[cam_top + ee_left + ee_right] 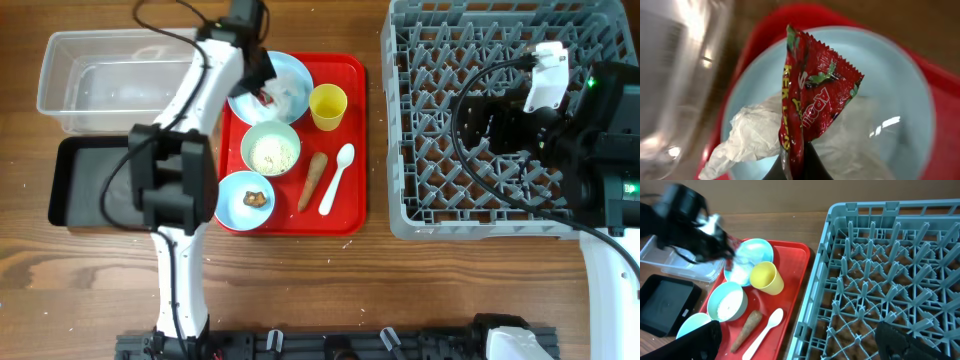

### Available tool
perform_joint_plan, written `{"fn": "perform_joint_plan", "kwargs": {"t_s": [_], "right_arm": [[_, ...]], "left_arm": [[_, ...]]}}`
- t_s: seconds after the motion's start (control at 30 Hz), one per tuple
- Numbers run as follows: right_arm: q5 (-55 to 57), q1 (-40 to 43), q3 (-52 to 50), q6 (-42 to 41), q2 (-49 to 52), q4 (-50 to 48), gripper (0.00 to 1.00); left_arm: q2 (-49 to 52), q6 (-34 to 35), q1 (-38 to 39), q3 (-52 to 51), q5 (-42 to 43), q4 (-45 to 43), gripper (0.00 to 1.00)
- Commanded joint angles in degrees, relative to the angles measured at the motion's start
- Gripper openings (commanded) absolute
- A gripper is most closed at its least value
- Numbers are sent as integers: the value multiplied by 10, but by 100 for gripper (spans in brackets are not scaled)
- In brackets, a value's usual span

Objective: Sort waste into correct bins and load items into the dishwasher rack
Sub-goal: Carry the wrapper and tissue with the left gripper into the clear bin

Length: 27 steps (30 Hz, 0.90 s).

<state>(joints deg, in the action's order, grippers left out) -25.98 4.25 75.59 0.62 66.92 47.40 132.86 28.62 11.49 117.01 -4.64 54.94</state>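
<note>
My left gripper is shut on the crumpled red-and-white snack wrapper and white crumpled paper and holds them just above the pale blue plate. In the overhead view this gripper is over the plate. My right gripper is open and empty above the grey dishwasher rack. The pale green bowl holds rice-like grains. The light blue bowl holds a brown lump. The brown stick, white spoon and yellow cup are on the tray.
The flat red serving tray carries the dishes, left of the rack. The clear tub stands at the far left and the black tray lies in front of it. My left arm crosses over the black tray's right end.
</note>
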Motion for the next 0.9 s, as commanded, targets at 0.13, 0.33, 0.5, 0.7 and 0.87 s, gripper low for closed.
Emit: {"fn": "perform_joint_plan", "kwargs": {"t_s": [0.13, 0.33, 0.5, 0.7, 0.87], "right_arm": [[-11, -2, 12, -8, 5, 0, 100], [-11, -2, 12, -8, 5, 1, 99], [-11, -2, 12, -8, 5, 2, 100], [-11, -2, 12, -8, 5, 2, 100], [-11, -2, 12, -8, 5, 3, 100]], "left_arm": [[-161, 2, -68, 24, 1, 38, 4], [-181, 1, -167, 22, 0, 56, 4], [-156, 2, -233, 21, 0, 38, 4], [-108, 2, -260, 21, 0, 11, 8], [-83, 2, -260, 21, 0, 10, 94]]}}
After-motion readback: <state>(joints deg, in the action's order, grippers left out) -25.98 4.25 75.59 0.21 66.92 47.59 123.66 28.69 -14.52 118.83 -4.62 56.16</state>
